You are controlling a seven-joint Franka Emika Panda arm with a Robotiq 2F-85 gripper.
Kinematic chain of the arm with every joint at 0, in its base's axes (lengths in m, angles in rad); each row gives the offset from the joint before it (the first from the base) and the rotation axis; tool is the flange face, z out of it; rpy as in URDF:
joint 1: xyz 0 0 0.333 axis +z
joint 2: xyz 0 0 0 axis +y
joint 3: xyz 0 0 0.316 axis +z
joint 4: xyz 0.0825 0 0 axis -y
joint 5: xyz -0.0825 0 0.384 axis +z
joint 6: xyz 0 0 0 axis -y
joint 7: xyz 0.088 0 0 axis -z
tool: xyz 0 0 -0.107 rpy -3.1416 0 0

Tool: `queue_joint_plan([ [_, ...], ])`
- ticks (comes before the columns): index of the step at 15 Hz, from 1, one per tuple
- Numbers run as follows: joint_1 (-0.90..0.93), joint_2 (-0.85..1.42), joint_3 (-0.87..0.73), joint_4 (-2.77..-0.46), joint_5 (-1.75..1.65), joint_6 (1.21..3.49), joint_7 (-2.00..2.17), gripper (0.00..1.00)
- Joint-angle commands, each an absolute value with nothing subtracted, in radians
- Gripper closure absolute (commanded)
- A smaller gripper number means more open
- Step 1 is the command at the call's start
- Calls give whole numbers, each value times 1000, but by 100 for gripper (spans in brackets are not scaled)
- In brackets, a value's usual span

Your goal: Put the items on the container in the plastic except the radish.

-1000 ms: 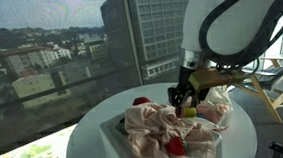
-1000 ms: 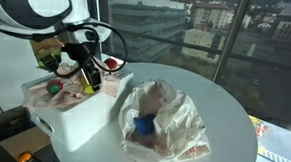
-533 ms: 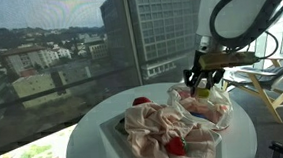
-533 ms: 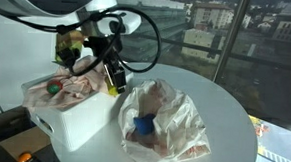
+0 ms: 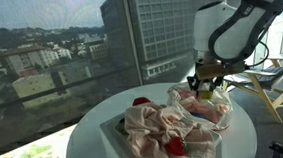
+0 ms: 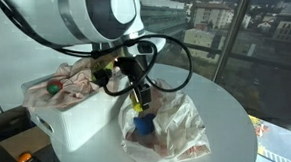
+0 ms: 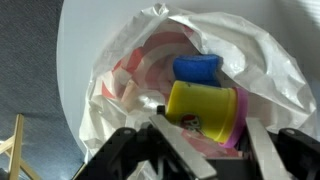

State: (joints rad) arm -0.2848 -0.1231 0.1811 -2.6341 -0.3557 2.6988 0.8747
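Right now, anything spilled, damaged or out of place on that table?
Nothing stands out. The yellow item is held between the gripper's fingers above the crumpled plastic bag, with the blue item inside the bag. The container stands level on the table.

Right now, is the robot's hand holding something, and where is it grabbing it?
Yes. The gripper seems to hold a yellow tub by its ends, one finger on each end, above the open plastic bag.
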Motion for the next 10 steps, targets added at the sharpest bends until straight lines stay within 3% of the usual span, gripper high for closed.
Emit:
queue_joint_plan([
  [1,-247,37,118,-2509,-535,2736,1022,67],
  [3,-271,97,131,-2462,-600,2749,1072,67],
  [4,-260,121,120,-2449,-600,2758,1080,56],
  [5,-257,136,123,-2443,-582,2771,1077,17],
  [6,-256,140,130,-2450,-555,2789,1067,17],
  [8,-255,130,149,-2476,-525,2820,1045,3],
  [10,-254,94,172,-2514,-507,2821,1028,0],
])
